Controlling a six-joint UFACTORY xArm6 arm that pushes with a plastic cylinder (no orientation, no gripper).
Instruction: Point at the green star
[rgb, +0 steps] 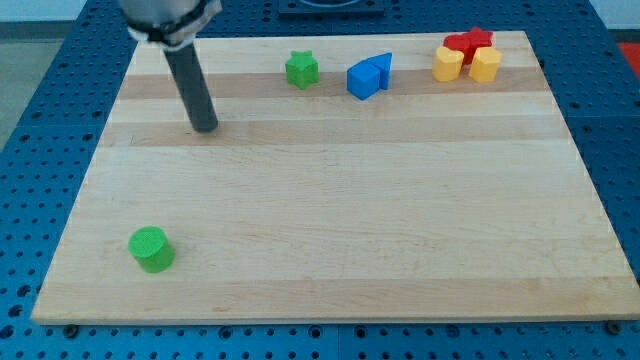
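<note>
The green star sits near the view's top, a little left of centre, on the wooden board. My tip rests on the board at the upper left. It is well to the left of the green star and a little lower, with clear space between them. The rod rises from the tip toward the view's top left.
A green cylinder lies at the lower left. Two blue blocks stand close together right of the star. At the top right, two red blocks and two yellow blocks form a tight cluster.
</note>
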